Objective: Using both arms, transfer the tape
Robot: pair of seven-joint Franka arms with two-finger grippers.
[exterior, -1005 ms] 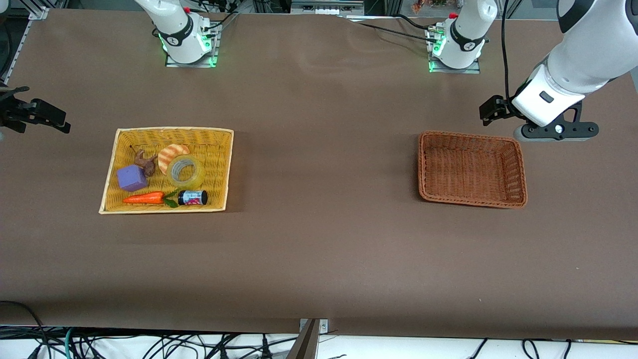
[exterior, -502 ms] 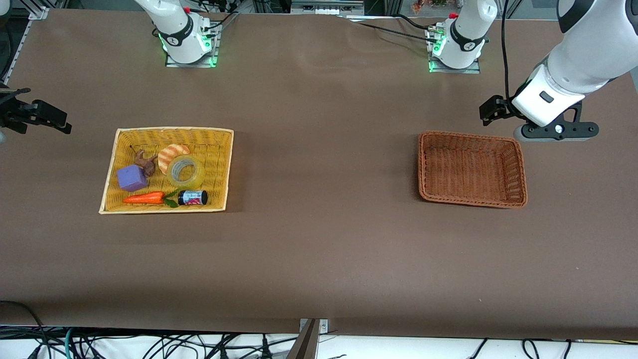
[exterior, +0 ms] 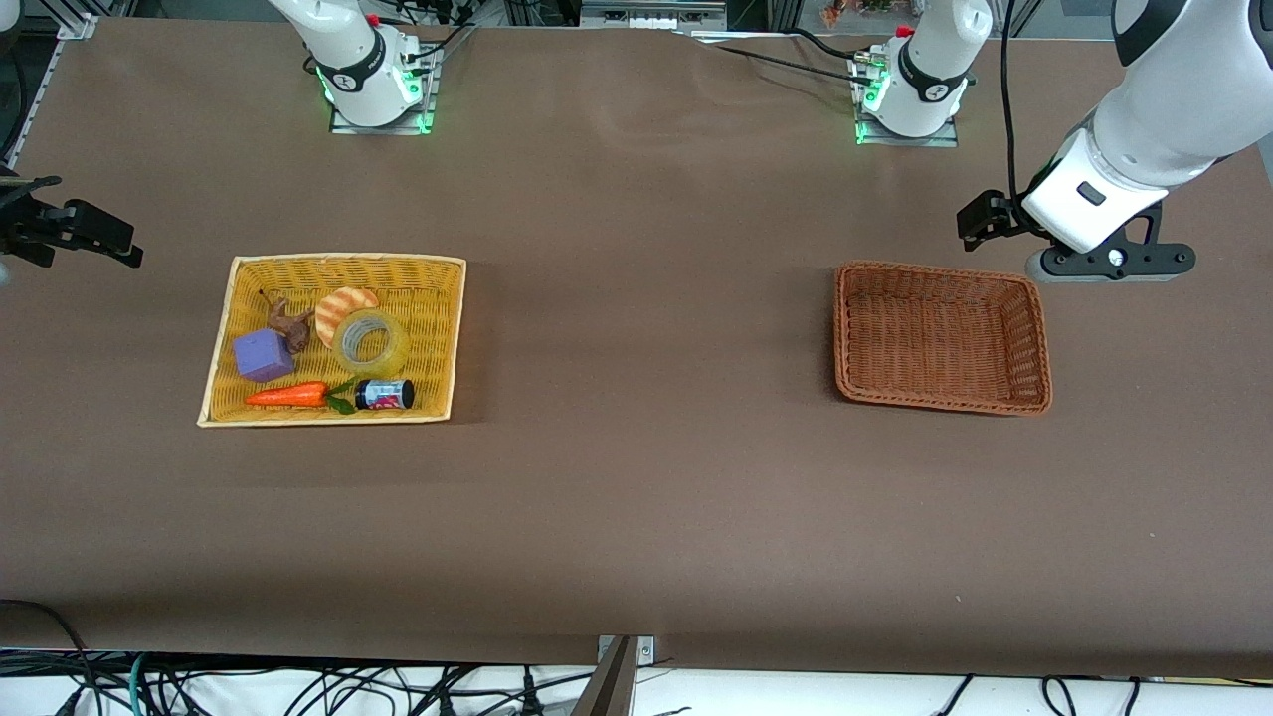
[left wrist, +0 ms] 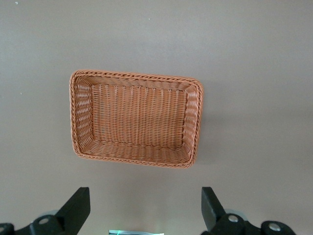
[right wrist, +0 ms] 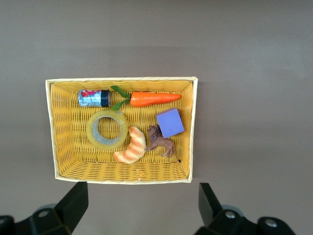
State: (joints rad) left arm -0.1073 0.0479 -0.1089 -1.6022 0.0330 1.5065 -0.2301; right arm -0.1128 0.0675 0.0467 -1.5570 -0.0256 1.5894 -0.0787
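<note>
From my station I see the brown table (exterior: pixel 636 477) running the full width, cables along its near edge. The left arm (exterior: pixel 1164 109) hangs up over the table's left-arm end beside the brown wicker basket (exterior: pixel 940 338), which has nothing in it; the left gripper (left wrist: pixel 145 208) has its fingers spread wide apart and holds nothing. The right gripper (right wrist: pixel 142 205) hovers off the right-arm end beside the yellow basket (exterior: pixel 438 338), fingers equally wide, also gripping nothing; in the front view it is mostly cut off at the edge. The tape (exterior: pixel 370 341) lies flat in the yellow basket, touching the croissant toy (exterior: pixel 343 303). A purple block (exterior: pixel 263 355), a carrot (exterior: pixel 288 395), a small brown animal figure (exterior: pixel 288 320) and a small dark jar (exterior: pixel 385 395) whose label I cannot read share that basket.
</note>
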